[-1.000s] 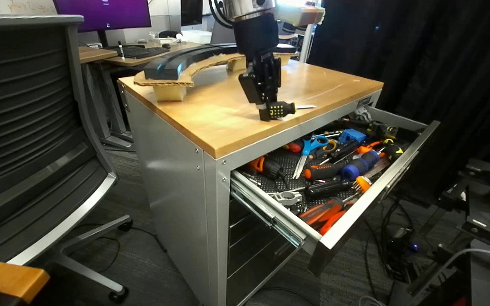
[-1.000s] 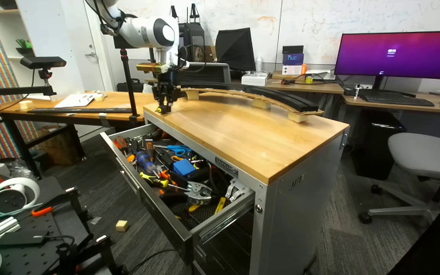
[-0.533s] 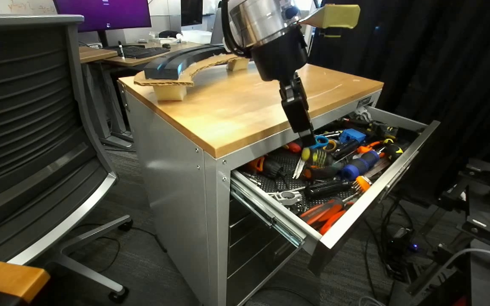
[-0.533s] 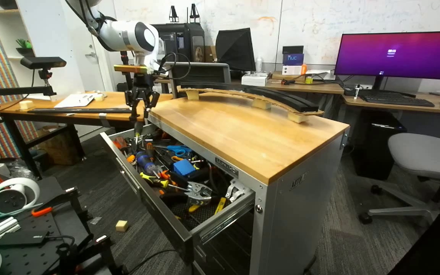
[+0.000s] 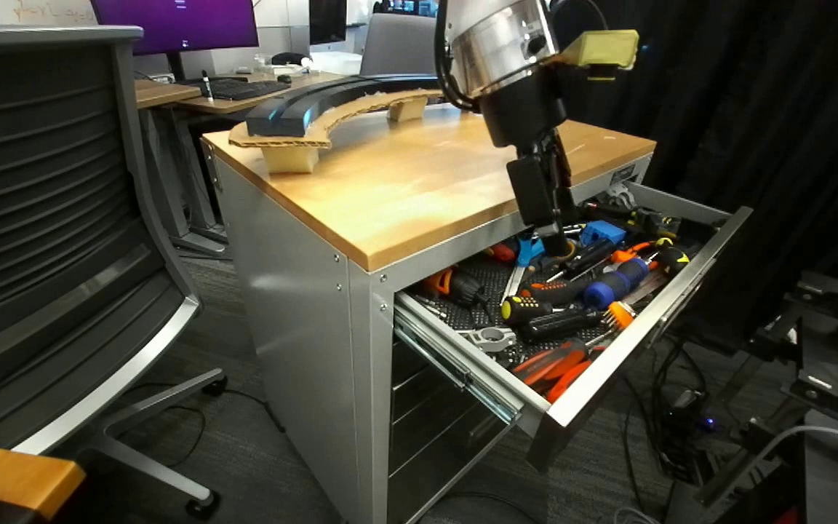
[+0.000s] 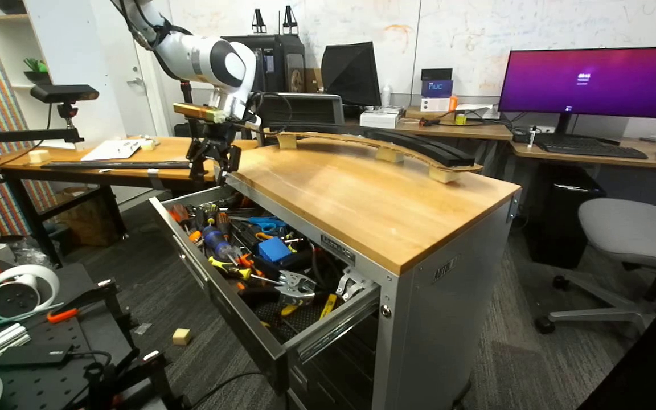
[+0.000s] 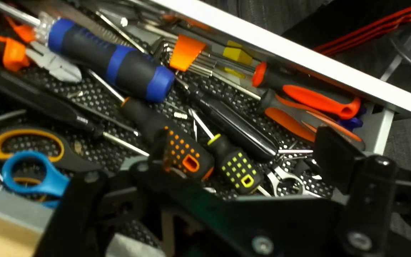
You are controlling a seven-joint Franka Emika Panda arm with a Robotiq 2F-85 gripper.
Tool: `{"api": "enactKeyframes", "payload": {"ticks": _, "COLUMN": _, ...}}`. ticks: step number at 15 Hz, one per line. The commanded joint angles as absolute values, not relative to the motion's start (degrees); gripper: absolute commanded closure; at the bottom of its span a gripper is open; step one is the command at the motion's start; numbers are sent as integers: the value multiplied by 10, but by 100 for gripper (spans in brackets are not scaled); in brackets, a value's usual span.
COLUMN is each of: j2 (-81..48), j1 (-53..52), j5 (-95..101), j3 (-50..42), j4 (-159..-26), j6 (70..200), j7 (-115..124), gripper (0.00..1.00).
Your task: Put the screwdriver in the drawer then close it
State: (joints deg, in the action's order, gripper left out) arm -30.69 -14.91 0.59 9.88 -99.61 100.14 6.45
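Observation:
The screwdriver (image 7: 239, 166), stubby and black with yellow-green dots and a thin pale shaft, lies in the open drawer (image 7: 287, 46). An exterior view shows its yellow-ended handle (image 5: 524, 309) against a longer black handle. My gripper (image 7: 248, 153) is open above it, its two fingers wide apart with nothing gripped between them. In an exterior view the gripper (image 5: 556, 244) hangs over the back part of the drawer (image 5: 644, 327), near the benchtop edge. The gripper (image 6: 210, 175) also shows tilted above the drawer's far end in an exterior view.
Several tools fill the drawer around the screwdriver: an orange-dotted handle (image 7: 187, 157), a blue-and-black handle (image 7: 111, 60), blue scissors (image 7: 34, 175) and orange-grey pliers (image 7: 294, 117). The wooden benchtop (image 5: 404, 204) borders it behind. A dark curved track (image 5: 281, 116) stands on that top.
My gripper has swung from the benchtop out over the drawer and let go of the screwdriver, which has dropped among the tools. The jaws have opened wide, and the wrist has tilted.

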Motion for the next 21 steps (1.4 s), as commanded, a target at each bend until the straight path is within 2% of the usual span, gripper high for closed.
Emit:
{"api": "enactKeyframes", "payload": {"ticks": 1, "j2": -228, "j1": -120, "j5": -78, "j3": 97, "j4": -1139, "j6": 1063, "j7": 103, "gripper": 0}}
{"api": "enactKeyframes", "payload": {"ticks": 9, "j2": -99, "j1": -109, "j5": -303, "j3": 111, "j4": -1395, "j6": 1217, "j7": 159, "gripper": 0}}
{"api": "enactKeyframes", "payload": {"ticks": 10, "j2": -99, "j1": -112, "j5": -317, "j3": 108, "j4": -1410, "j6": 1237, "j7": 174, "gripper": 25}}
{"api": "enactKeyframes", "payload": {"ticks": 11, "j2": -111, "j1": -118, "j5": -303, "j3": 102, "j4": -1414, "j6": 1263, "j7": 197, "gripper": 26}}
{"api": "enactKeyframes", "payload": {"ticks": 17, "j2": -220, "j1": -148, "j5": -82, "j3": 63, "j4": -1335, "j6": 1292, "j7": 312, "gripper": 73}}
{"api": "enactKeyframes", "payload": {"ticks": 20, "j2": -236, "j1": -174, "j5": 15, "j3": 56, "j4": -1272, "j6": 1272, "j7": 339, "gripper": 94}}
{"api": "enactKeyframes", "payload": {"ticks": 21, "j2": -245, "j1": -186, "j5": 45, "j3": 55, "j4": -1247, "j6": 1269, "j7": 346, "gripper": 96}}
